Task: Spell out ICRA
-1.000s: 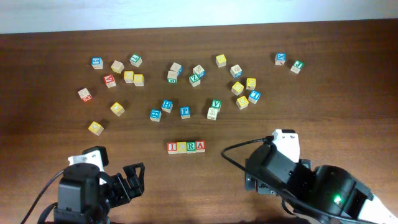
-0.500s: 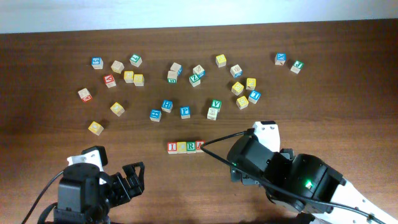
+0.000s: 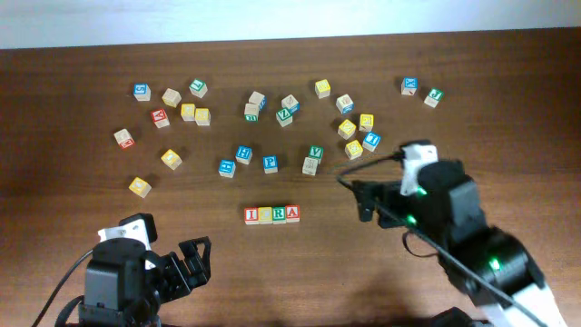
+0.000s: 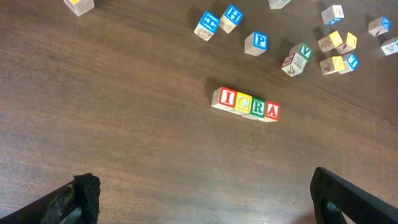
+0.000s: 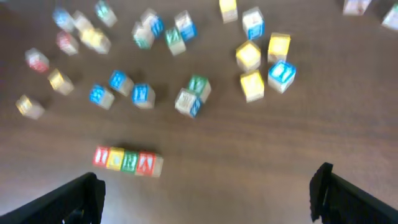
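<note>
I am holding both of my grippers over the near side of the dark brown wooden table (image 3: 508, 82), and neither is touching a cube. My left gripper (image 4: 204, 190) is standing with its two black fingers (image 4: 84, 194) wide apart, one in each lower corner of the left wrist view, and only bare wood is showing between them. My right gripper (image 5: 208, 183) is spread open in the same way, its dark fingers (image 5: 339, 190) sitting at the bottom corners of the blurred right wrist view, gripping nothing.

The row of four small light-wood alphabet cubes (image 3: 272, 214) is lying near the middle of the table's near half, the cubes side by side and touching. Left to right they are showing the red-bordered I cube (image 4: 227, 98), the yellow-bordered C cube (image 4: 243, 103), the green-bordered R cube (image 4: 257, 107) and the red-bordered A cube (image 4: 272, 111). From overhead the row is sitting between my two arms, apart from both, with the left one slightly nearer to it.

Just beyond the row, the blue-bordered P cube (image 3: 270, 163) is standing apart from it, with a green-bordered V cube (image 3: 315, 152) to its right. The loose scatter of coloured cubes (image 3: 257, 102) is spreading across the far half of the table
</note>
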Available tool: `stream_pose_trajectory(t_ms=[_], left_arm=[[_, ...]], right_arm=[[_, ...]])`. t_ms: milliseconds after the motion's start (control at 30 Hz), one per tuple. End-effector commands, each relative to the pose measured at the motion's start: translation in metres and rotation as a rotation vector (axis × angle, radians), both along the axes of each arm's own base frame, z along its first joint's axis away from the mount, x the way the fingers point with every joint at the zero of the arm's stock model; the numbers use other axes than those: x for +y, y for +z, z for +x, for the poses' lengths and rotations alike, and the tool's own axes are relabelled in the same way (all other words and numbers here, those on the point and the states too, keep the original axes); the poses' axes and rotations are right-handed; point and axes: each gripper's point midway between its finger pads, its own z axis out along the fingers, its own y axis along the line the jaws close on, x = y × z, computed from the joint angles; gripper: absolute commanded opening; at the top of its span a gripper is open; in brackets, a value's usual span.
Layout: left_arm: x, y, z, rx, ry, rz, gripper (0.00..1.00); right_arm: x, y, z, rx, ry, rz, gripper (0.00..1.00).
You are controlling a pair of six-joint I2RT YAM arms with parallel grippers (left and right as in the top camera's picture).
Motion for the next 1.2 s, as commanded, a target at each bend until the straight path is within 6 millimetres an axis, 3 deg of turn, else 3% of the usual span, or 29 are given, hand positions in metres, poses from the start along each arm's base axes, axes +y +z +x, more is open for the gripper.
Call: stream_pose_trajectory(t_ms=[0,133,300,433,700,867,1100,1167], left_arm=[[0.002,-0.001,0.000,0.001,0.020,0.000,0.99],[0.002,-0.001,0.000,0.001,0.019,0.000,0.99],[0.002,-0.001,0.000,0.001,0.019,0.000,0.99],[0.002,-0.001,0.000,0.001,0.019,0.000,0.99],[0.002,-0.001,0.000,0.001,0.019,0.000,0.99],[0.002,-0.001,0.000,0.001,0.020,0.000,0.99],[0.002,-0.001,0.000,0.001,0.019,0.000,0.99],[0.002,-0.001,0.000,0.001,0.019,0.000,0.99]], right_arm=[[-0.014,-0.012,-0.015,-0.093,0.019,0.046,0.98],[-0.035,-0.035,-0.026,-0.281,-0.029,0.115,0.98],[-0.037,-0.058,-0.025,-0.446,-0.029,0.144,0.98],[-0.038,-0.056,-0.024,-0.574,0.005,0.080,0.98],[-0.057,-0.069,-0.015,-0.639,-0.091,0.033,0.98],[-0.072,-0.063,-0.015,-0.711,-0.078,-0.146,0.98],[-0.098,-0.066,-0.012,-0.691,-0.202,-0.197,0.98],[-0.097,-0.066,-0.012,-0.691,-0.199,-0.192,0.98]])
